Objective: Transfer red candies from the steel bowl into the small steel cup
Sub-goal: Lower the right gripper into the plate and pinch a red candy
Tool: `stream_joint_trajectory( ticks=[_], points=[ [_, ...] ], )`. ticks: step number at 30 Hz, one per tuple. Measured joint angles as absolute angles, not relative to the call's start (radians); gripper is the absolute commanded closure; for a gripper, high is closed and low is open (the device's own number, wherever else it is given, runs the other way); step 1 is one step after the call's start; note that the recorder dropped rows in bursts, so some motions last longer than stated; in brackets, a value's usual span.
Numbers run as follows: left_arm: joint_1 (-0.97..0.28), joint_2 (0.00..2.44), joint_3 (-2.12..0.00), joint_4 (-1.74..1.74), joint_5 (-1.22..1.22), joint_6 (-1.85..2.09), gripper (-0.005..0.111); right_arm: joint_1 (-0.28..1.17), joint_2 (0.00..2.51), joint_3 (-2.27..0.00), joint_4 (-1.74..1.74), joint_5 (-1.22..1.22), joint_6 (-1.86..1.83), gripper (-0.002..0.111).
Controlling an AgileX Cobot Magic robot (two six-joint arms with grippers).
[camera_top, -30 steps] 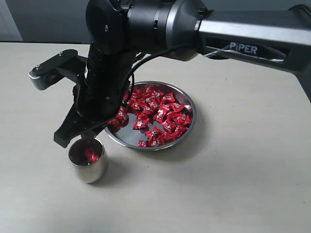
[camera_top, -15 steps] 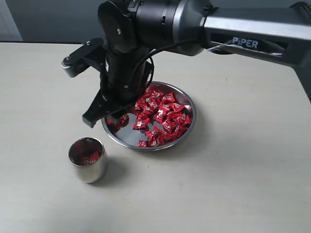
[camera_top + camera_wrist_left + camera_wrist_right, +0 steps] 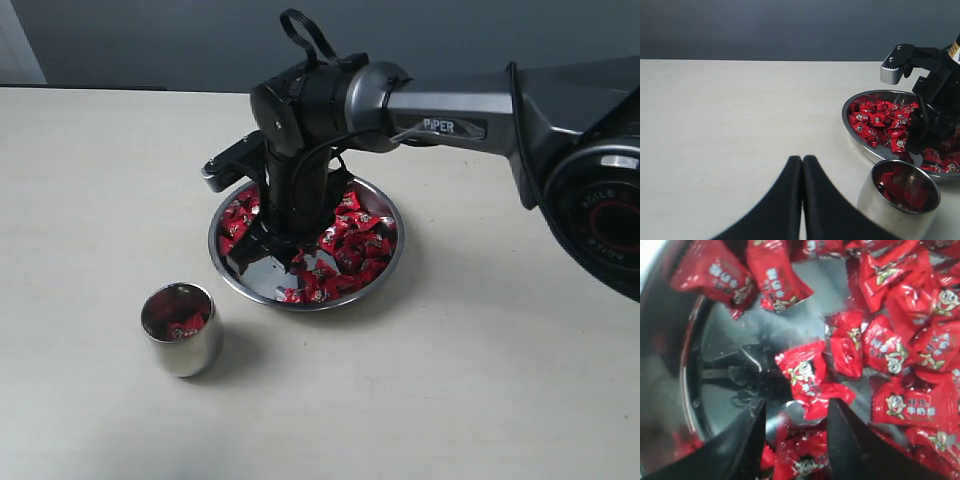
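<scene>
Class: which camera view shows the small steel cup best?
Left wrist view: the small steel cup is close and large, red candies visible inside. Exterior view shows it whole but small; right wrist view misses it.

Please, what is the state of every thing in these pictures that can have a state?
steel bowl: upright, part of its bottom bare.
small steel cup: upright, apart from the bowl, partly filled.
red candies: wrapped; most in the bowl, a few in the cup.
right tool: open, low over candies in the bowl.
left tool: shut, empty.
</scene>
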State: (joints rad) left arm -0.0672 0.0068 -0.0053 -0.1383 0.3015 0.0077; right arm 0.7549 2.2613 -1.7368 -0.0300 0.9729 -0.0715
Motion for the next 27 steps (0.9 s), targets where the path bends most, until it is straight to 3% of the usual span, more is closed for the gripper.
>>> stream_joint_trajectory(
  ticks=[27],
  points=[
    [-0.067, 0.007, -0.005, -0.138, 0.301, 0.008, 0.106, 0.750, 2.266, -1.737, -0.030, 0.901, -0.069, 0.069]
  ],
)
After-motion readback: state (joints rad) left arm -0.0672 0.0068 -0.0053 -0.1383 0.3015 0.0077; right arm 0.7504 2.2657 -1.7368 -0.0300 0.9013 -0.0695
